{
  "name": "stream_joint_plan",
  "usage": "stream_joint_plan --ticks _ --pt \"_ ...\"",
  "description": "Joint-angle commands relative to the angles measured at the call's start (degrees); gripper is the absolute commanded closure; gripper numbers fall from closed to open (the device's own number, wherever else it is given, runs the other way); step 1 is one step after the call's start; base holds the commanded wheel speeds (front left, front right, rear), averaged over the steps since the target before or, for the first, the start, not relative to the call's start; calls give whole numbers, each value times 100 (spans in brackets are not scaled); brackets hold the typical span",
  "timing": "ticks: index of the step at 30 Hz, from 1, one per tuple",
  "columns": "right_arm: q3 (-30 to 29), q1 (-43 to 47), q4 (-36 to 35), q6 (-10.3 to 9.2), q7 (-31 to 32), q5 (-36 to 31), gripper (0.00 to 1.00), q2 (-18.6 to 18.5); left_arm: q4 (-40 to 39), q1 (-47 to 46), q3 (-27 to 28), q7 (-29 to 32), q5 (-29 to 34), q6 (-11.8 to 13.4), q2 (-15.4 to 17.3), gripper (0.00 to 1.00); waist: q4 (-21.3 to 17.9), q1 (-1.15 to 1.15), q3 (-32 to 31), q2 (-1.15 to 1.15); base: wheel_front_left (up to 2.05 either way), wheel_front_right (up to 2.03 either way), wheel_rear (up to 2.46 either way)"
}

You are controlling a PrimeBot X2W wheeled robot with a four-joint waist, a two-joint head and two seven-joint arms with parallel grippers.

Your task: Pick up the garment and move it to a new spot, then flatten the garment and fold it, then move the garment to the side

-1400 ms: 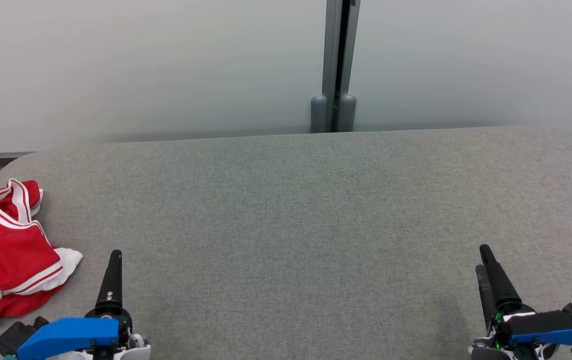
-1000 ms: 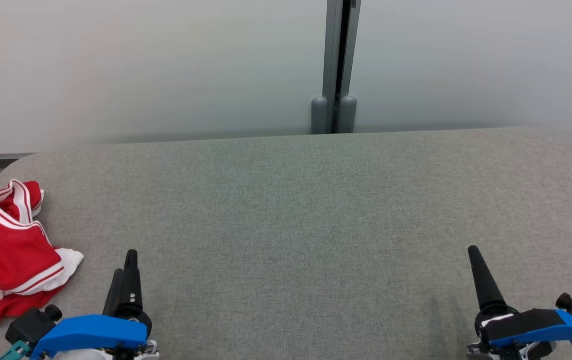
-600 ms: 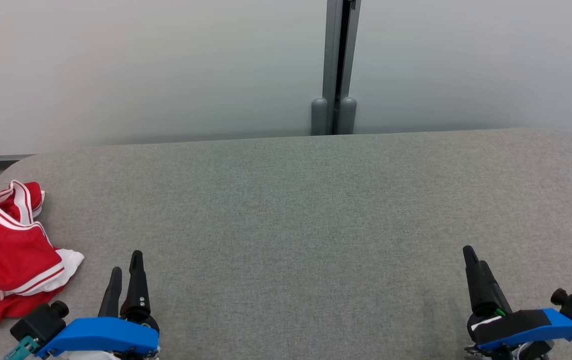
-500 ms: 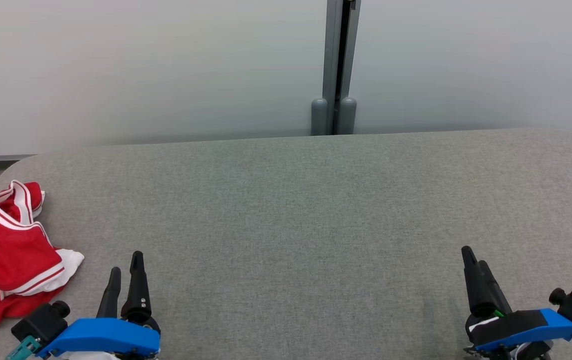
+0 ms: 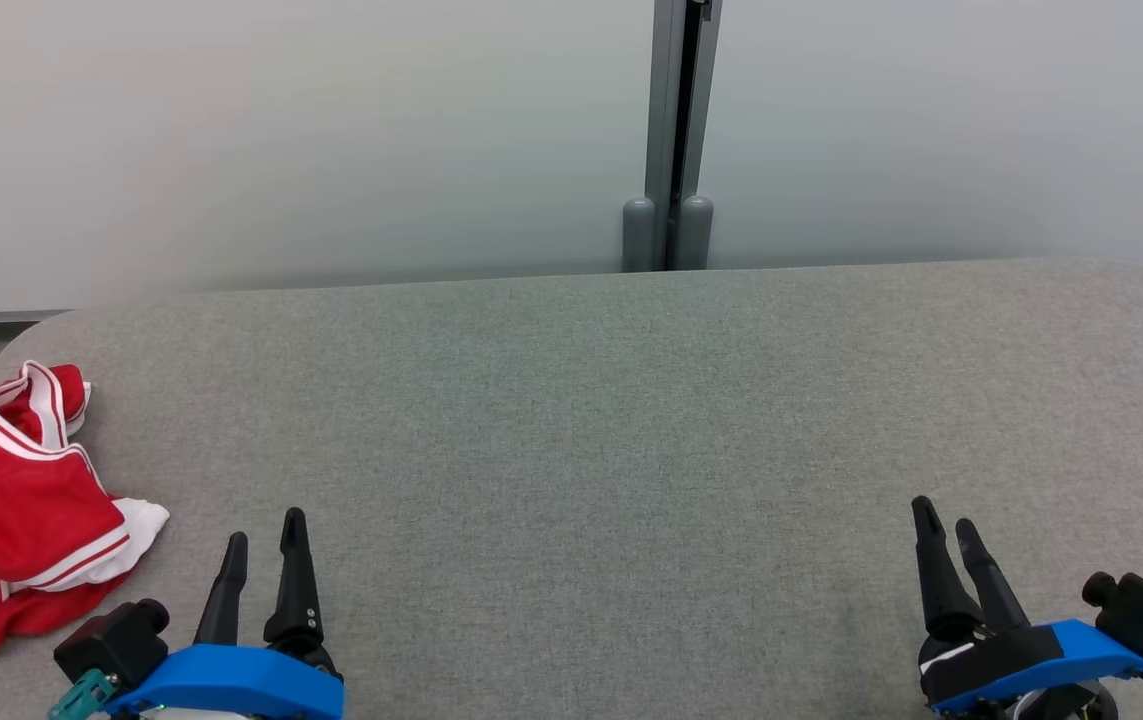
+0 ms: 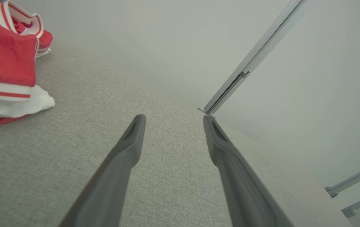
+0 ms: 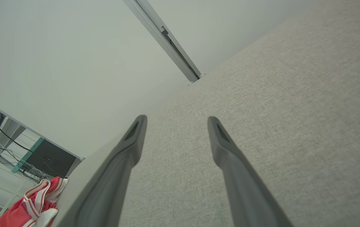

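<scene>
Both grippers spread and empty, red garment bunched at the worktop's left edge.

The left gripper (image 5: 265, 528) has its 2 fingers apart with only grey fabric between them, and the right gripper (image 5: 942, 514) stands just as wide, gripping nothing. The garment (image 5: 11, 500), red with white trim, lies crumpled by the front-left corner of the worktop (image 5: 581, 420), just beside the left gripper but apart from it. The head view's left border cuts it off, so its full shape is unclear. Both arms are cropped at their blue wrist housings, near the front edge, fingers pointing toward the far edge, left one angled slightly right, right one slightly left.
</scene>
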Motion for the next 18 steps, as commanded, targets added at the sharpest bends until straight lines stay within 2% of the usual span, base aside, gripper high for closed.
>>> stream_joint_plan --ticks 1,18 --pt "-8 -44 -36 19 -52 -175 0 -42 -39 -23 -21 -60 182 28 46 0 -3 0 0 0 0 0 0" --pt "43 -8 -11 18 -268 -1177 0 -49 29 29 -138 -320 1153 86 45 0 -14 0 -14 0 0 0 0"
